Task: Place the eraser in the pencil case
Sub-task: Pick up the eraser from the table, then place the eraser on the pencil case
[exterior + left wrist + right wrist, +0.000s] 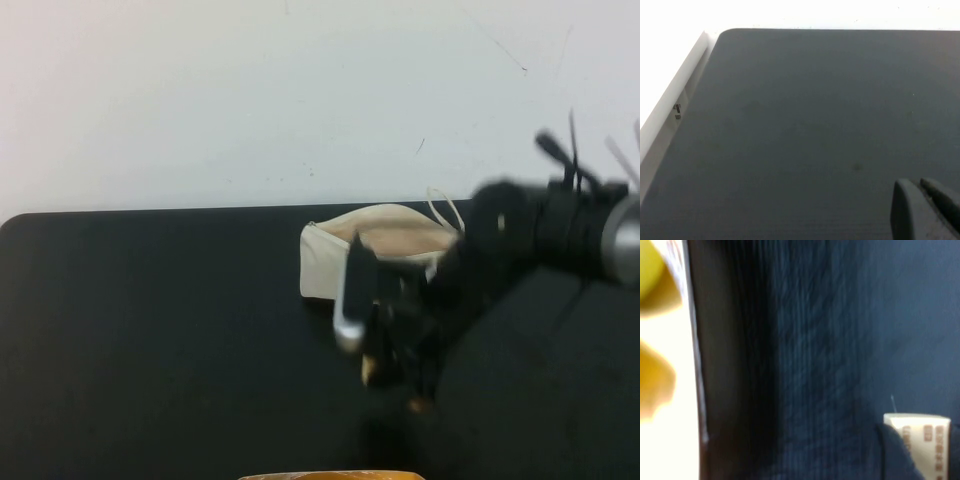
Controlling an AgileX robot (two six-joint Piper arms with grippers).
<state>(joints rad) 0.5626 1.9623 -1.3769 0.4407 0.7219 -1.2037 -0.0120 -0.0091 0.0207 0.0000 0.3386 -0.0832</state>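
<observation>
The pencil case [375, 248] is a cream-white pouch lying open on the black mat, its peach lining [400, 235] showing and its loop strap [446, 210] at the right end. My right gripper [392, 372] is blurred just in front of the pouch, pointing down at the mat. In the right wrist view the right gripper [919, 426] is shut on the eraser [929, 441], a small cream block with printed text, over the dark mat. My left gripper [917, 184] is shut and empty above bare mat; it is out of the high view.
The black mat [150, 330] covers the table, with a white surface [250, 90] behind it. A yellow-orange object [330, 476] sits at the front edge and shows in the right wrist view [655, 340] beyond the mat's edge.
</observation>
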